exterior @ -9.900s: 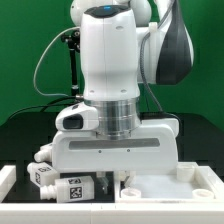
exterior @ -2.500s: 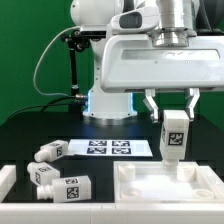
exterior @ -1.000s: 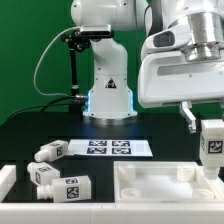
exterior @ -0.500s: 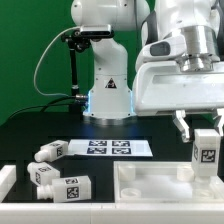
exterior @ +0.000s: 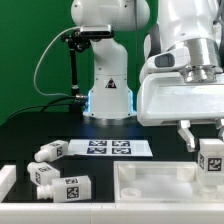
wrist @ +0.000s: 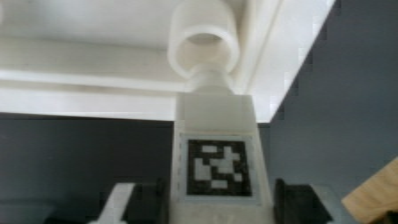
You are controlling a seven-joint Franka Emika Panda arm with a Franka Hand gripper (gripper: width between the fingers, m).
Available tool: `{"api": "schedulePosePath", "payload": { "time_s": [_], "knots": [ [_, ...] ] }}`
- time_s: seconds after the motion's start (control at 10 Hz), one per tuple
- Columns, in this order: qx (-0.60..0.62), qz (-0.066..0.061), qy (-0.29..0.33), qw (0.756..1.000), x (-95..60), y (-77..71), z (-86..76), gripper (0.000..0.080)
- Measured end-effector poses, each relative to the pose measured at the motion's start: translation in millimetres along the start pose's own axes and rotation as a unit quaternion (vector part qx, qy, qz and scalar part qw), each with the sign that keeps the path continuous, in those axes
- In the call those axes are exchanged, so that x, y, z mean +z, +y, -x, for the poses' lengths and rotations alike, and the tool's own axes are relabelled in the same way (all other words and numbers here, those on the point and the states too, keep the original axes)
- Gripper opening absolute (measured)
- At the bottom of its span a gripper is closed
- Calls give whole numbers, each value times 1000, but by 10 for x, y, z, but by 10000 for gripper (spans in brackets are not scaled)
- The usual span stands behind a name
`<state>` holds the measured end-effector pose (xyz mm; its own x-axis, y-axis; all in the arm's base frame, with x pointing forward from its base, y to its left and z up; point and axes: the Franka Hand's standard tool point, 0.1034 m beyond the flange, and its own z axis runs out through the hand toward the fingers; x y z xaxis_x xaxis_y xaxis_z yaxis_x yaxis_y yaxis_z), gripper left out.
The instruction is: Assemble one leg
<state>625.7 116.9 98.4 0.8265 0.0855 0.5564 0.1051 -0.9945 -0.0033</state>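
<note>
Holding the leg point(exterior: 211, 160) upright in my clenched gripper point(exterior: 207, 140) above a corner of the panel point(exterior: 150, 186) (exterior view's right), I'd centre it over the round socket point(wrist: 201, 44) before lowering straight down.

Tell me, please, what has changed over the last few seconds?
The hand, shut on the leg, carried it toward the exterior view's right and then down toward a corner of the panel. The three loose legs, the marker board and the panel stayed put.
</note>
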Motion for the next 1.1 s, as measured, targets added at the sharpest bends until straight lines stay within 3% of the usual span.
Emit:
{"api": "schedulePosePath", "payload": {
  "time_s": [0.3, 0.6, 0.8, 1.1],
  "knots": [
    [0, -1, 8, 1000, -6, -48, -12, 284],
    [1, -4, -2, 1000, -125, -68, -10, 284],
    [-1, -2, -6, 1000, -120, -36, 44, 284],
    [2, 4, -9, 1000, -105, 129, 54, 284]
  ]
}}
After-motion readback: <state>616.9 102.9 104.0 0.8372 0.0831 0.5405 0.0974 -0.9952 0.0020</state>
